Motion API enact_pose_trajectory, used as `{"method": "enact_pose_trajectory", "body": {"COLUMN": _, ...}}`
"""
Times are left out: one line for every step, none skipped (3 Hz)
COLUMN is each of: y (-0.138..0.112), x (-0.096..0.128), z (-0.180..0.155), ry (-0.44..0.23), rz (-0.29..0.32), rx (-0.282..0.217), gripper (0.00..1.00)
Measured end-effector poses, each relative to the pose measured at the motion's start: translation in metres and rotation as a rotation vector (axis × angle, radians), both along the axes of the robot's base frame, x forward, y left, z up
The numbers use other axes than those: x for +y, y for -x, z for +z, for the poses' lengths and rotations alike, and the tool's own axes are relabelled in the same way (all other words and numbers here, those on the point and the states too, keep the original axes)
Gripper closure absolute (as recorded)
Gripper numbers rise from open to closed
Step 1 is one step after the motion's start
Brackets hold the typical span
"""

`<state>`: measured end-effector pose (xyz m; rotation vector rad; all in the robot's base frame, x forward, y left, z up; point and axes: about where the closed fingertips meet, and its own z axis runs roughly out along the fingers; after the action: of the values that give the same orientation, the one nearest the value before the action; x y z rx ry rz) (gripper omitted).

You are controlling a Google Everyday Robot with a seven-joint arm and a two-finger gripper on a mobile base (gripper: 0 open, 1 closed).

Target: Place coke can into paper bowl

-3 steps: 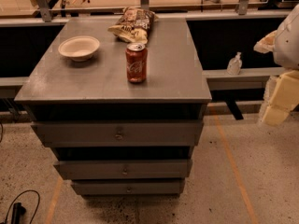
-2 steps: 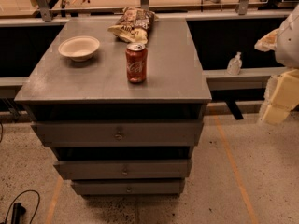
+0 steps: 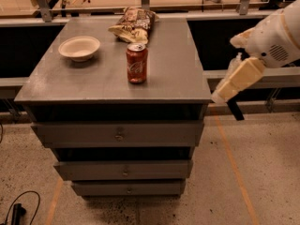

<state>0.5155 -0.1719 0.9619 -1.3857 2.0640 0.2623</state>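
Note:
The coke can (image 3: 136, 63) stands upright near the middle of the grey drawer cabinet's top (image 3: 93, 86). The paper bowl (image 3: 79, 48) sits empty to the can's left and a little further back, apart from it. My gripper (image 3: 233, 108) hangs off the cabinet's right edge, above the level of the top, at the end of the cream and white arm (image 3: 272, 41). It holds nothing and is well to the right of the can.
A brown-and-yellow snack bag (image 3: 133, 23) lies at the back of the top, just behind the can. The cabinet has three drawers (image 3: 119, 134) in front. A workbench with a metal rail (image 3: 187, 14) runs behind. A cable lies on the floor at lower left (image 3: 18, 210).
The arm and gripper have swung left and closer to the cabinet's right edge. The can, bowl and bag have not moved.

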Motion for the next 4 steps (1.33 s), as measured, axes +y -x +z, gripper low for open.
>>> {"method": "enact_pose_trajectory", "body": {"y": -0.049, "x": 0.060, "z": 0.008, "ry": -0.250, "rz": 0.043, "rx": -0.076, "gripper": 0.00}}
{"method": "enact_pose_trajectory", "body": {"y": -0.084, "x": 0.099, "z": 0.006, "ry": -0.358, "rz": 0.043, "rx": -0.141, "gripper": 0.00}}
{"method": "enact_pose_trajectory", "body": {"y": -0.089, "x": 0.100, "z": 0.010, "ry": -0.367, "rz": 0.030, "rx": -0.162, "gripper": 0.00}}
{"method": "enact_pose_trajectory", "body": {"y": -0.096, "x": 0.106, "z": 0.003, "ry": -0.392, "rz": -0.005, "rx": -0.172, "gripper": 0.00}}
